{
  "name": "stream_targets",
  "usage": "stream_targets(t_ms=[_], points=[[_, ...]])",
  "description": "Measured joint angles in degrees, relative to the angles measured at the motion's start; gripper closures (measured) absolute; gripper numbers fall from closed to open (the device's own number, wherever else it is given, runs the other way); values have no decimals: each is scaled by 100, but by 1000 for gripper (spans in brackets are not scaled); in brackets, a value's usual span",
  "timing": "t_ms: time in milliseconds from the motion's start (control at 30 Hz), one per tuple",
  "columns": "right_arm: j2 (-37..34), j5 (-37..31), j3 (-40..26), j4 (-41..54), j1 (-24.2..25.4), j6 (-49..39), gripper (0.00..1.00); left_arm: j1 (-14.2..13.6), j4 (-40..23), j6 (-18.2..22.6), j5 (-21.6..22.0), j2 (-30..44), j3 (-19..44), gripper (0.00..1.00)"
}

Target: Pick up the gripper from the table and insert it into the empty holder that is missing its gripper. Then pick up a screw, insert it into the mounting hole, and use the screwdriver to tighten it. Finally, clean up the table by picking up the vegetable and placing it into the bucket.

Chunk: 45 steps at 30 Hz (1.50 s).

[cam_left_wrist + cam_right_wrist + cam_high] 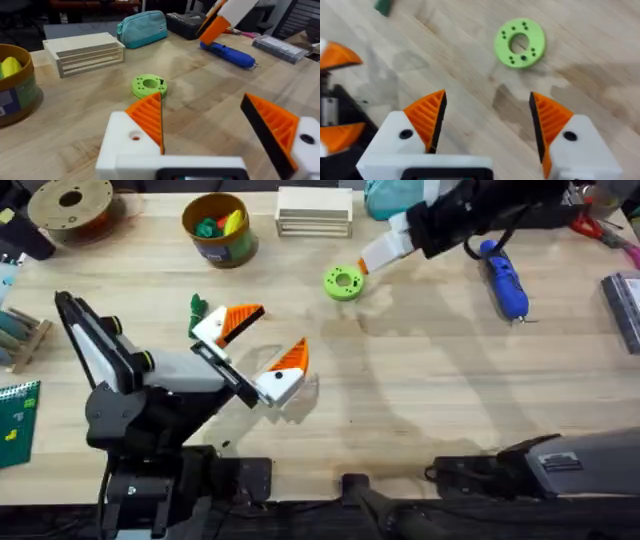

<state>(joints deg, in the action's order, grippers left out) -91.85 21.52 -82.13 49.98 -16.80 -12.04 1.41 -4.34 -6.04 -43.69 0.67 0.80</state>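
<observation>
My left gripper (pixel 282 325) stands open low over the table (pixel 420 390), its white fingers carrying orange ribbed pads (pixel 148 117). The dark green vegetable (pixel 197 308) lies just beside its far finger. My right gripper (pixel 487 100) is open too and hovers near the lime-green disc (pixel 343 282); both of its white holder blocks (pixel 395 137) carry orange pads. The loose gripper piece is out of view. The blue screwdriver (pixel 505 280) lies at the right. The orange-yellow bucket (pixel 218 242) at the back holds green and yellow toys. Screws are too small to tell.
A slatted wooden box (pixel 314 212) and a teal pouch (pixel 142 27) stand at the back. A brown spool (pixel 70 202) is at the back left, a grey case (pixel 625 305) at the right edge. Bare wood lies between the disc and the front edge.
</observation>
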Motion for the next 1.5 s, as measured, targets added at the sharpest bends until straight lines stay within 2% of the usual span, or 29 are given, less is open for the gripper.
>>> stream_targets(t_ms=[100, 133, 300, 433, 700, 1267, 1500], points=[[26, -443, 0, 175, -41, -382, 43, 0, -1, 0, 1, 0, 0, 28], [24, -856, 0, 286, -210, -732, 11, 0, 0, 0, 1, 0, 0, 28], [24, -1268, 0, 212, -727, -1241, 10, 0, 0, -1, -1, 0, 0, 28], [-2, -1303, 0, 54, -774, -1332, 10, 0, 0, -2, 1, 0, 0, 27], [-705, -1290, 0, -591, -767, -1302, 10, 0, 0, 0, -1, 0, 0, 28], [-1687, -1288, 0, -1192, -769, -704, 10, 0, 0, 0, -1, 0, 0, 28], [-1817, -1290, 0, -1455, -862, -633, 10, 0, 0, 0, 1, 0, 0, 28]])
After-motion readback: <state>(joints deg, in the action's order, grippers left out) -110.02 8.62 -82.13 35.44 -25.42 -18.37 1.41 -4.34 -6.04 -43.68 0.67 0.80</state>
